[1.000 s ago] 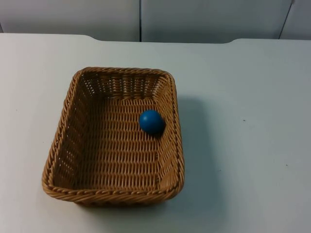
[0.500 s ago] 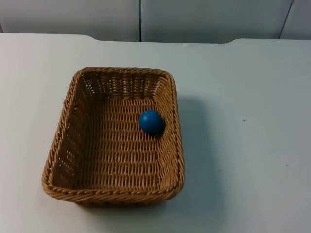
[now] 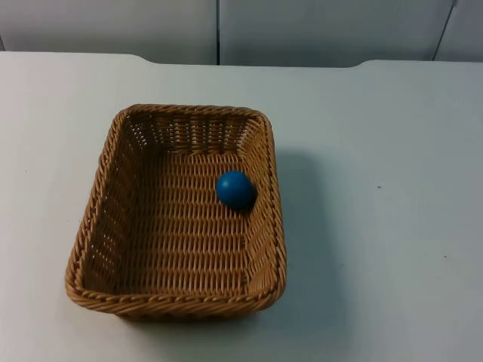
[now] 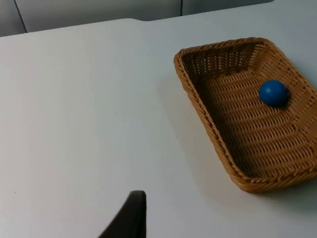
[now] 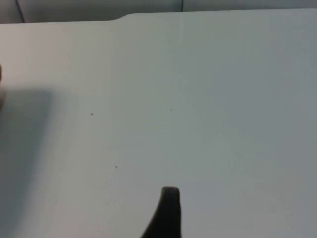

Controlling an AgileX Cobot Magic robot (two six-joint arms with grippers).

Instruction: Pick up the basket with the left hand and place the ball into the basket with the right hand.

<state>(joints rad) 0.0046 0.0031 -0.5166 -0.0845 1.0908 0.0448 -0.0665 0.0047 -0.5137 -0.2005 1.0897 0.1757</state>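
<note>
Basket [image 3: 177,215]: sat flat on the white table [image 3: 392,226], left of centre in the top view.
Ball [image 3: 235,189]: blue, already inside, against the basket's right wall.
Left gripper [image 4: 130,218]: off to the basket's side, well apart; jaw state cannot be told.
Right gripper [image 5: 167,213]: waited over bare table; jaw state cannot be told.
Doing it well: probably little left; any lift should keep the basket level so the ball stays in.

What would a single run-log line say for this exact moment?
ball: inside basket, near its right wall | basket: on table | left claw, right claw: away from basket
</note>
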